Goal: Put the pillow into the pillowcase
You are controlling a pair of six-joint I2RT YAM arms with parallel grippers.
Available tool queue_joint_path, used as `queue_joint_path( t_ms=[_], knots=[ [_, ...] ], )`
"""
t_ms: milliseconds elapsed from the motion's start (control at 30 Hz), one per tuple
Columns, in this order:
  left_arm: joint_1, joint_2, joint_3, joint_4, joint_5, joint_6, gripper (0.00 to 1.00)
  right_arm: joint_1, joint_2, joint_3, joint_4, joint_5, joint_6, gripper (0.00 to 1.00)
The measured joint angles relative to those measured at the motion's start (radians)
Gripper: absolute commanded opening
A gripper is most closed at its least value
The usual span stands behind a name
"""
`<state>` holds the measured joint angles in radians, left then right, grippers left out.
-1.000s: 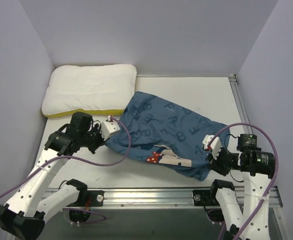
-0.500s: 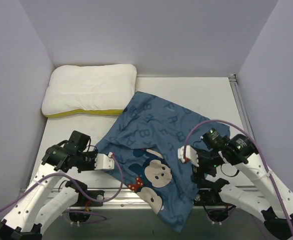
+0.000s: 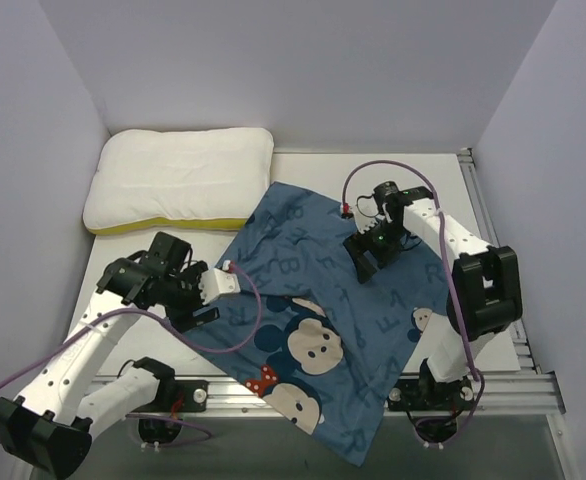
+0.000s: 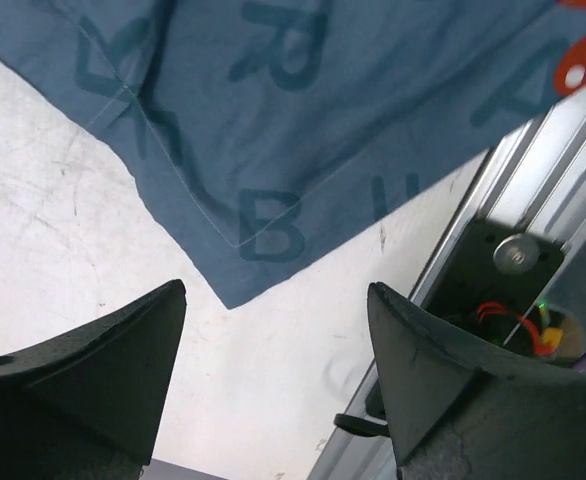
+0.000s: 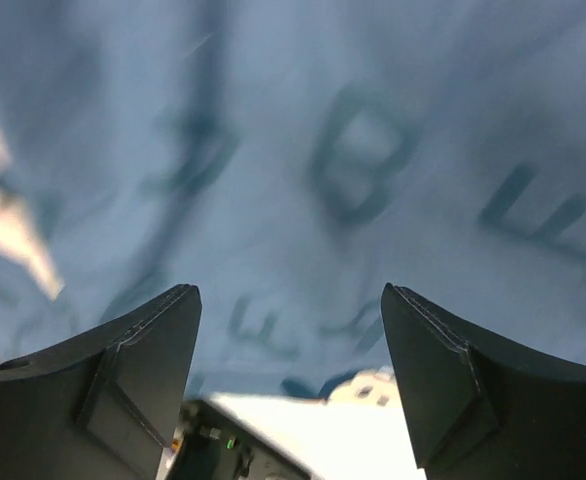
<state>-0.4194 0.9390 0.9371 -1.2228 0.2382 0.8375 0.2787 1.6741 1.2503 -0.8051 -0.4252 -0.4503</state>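
Observation:
The white pillow (image 3: 178,180) with its yellow band lies at the far left corner of the table. The blue pillowcase (image 3: 323,300) is spread flat across the middle, and its near end hangs over the front rail. My left gripper (image 3: 229,280) hovers open just off the pillowcase's left corner (image 4: 303,130), with nothing between its fingers (image 4: 103,370). My right gripper (image 3: 365,262) hangs open over the far middle of the pillowcase (image 5: 353,150), holding nothing. The left gripper (image 4: 278,300) and right gripper (image 5: 288,300) both show wide gaps in their wrist views.
An aluminium rail (image 3: 303,385) runs along the table's near edge, and another (image 3: 478,200) along the right side. The rail (image 4: 513,250) also shows in the left wrist view. Pale grey walls close in the left, back and right. Purple cables loop off both arms.
Both grippers have let go of the pillowcase, which now lies spread flatter. The right arm swung from the near right to above the cloth's far middle. The left gripper moved down and back.

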Motion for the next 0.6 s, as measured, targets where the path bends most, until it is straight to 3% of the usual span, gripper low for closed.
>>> queue_joint_path(
  t_ms=[233, 267, 300, 400, 433, 600],
  knots=[
    [0.005, 0.1, 0.109, 0.079, 0.023, -0.214, 0.84, -0.047, 0.254, 0.155, 0.105, 0.124, 0.096, 0.69],
    [0.006, 0.107, 0.118, 0.088, 0.023, -0.237, 0.85, -0.066, 0.3, 0.193, 0.109, 0.148, 0.109, 0.68],
    [0.009, 0.115, 0.126, 0.096, 0.021, -0.257, 0.94, -0.082, 0.333, 0.221, 0.111, 0.167, 0.117, 0.67],
    [0.026, 0.143, 0.146, 0.116, 0.02, -0.312, 0.96, -0.173, 0.468, 0.353, 0.086, 0.221, 0.144, 0.66],
    [0.035, 0.158, 0.157, 0.119, 0.02, -0.327, 0.96, -0.208, 0.488, 0.385, 0.089, 0.241, 0.144, 0.53],
    [0.097, 0.274, 0.245, 0.159, 0.02, -0.409, 0.97, -0.423, 0.609, 0.587, 0.045, 0.303, 0.151, 0.55]
  ],
)
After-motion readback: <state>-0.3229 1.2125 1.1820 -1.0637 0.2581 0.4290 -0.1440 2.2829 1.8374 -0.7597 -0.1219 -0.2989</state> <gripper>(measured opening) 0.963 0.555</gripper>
